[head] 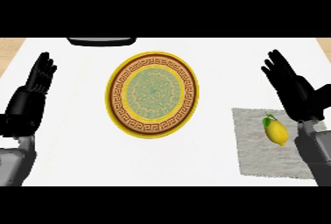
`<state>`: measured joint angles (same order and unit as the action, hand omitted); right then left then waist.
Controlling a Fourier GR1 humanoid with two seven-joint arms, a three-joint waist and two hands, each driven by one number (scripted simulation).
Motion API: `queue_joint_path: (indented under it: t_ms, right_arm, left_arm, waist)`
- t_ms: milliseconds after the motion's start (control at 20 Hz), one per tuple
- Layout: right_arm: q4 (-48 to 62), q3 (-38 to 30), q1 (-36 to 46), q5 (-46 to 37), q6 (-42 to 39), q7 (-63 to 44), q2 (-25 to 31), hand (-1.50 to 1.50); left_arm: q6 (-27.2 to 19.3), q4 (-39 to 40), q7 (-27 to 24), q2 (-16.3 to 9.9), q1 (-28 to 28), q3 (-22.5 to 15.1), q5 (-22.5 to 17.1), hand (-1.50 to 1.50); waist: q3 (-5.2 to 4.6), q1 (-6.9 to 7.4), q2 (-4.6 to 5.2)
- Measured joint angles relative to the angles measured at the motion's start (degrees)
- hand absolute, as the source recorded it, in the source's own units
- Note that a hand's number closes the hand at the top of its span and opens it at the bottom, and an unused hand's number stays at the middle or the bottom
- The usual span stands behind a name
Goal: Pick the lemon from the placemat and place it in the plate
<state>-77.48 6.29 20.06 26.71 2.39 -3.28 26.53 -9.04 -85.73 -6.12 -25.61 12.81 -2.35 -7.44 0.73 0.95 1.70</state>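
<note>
Right hand (298, 89) — fingers straight, holding nothing — hovers just beside lemon (276, 131) on placemat (255, 144), positioned for pickup; plate (153, 94) unoccupied.

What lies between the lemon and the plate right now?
Nothing stands between them in the head view: from the lemon leftward comes a strip of grey placemat, then bare white counter up to the plate.

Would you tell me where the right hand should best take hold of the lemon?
Probably across the lemon's fat middle, coming from above. It lies flat on the grey placemat, long axis running away from the robot, so the long sides offer themselves to the open right hand just beside it.
</note>
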Motion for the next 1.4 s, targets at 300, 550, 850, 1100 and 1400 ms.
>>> queue_joint_path:
  t_ms: [300, 550, 850, 1100, 1400]
  right_arm:
    - [-4.4, 11.6, 3.7, -6.0, -7.9, 4.7, -4.2, 1.50]
    - [-4.4, 20.7, 5.5, -27.6, -2.8, 4.6, 3.7, -1.50]
    - [-1.9, 22.0, -7.5, -31.7, 9.3, 19.0, -3.5, -1.50]
    - [-4.4, 18.8, -12.2, -31.3, 11.1, 27.2, -4.2, -1.50]
    - [-14.4, 16.2, -10.3, -36.8, 10.1, 15.4, 3.8, -1.50]
  left_arm:
    - [1.8, -1.4, 3.3, 0.0, 2.5, -0.9, -0.8, 0.00]
    - [3.1, -1.6, 5.4, 1.0, 2.7, -2.1, -2.1, 0.00]
    - [4.1, -4.1, 8.1, 0.8, 1.7, -1.4, -3.6, 0.00]
    - [5.7, -3.7, 8.2, 0.8, 1.6, 0.3, -3.8, 0.00]
    - [5.9, -5.1, 10.1, 1.2, 1.5, 0.6, -3.3, 0.00]
  waist:
    - [-0.52, 0.62, -1.30]
    - [-1.18, 0.01, -2.15]
    - [-0.73, -0.92, -1.81]
    - [-0.71, -1.15, -1.75]
    - [-0.84, -1.49, -2.03]
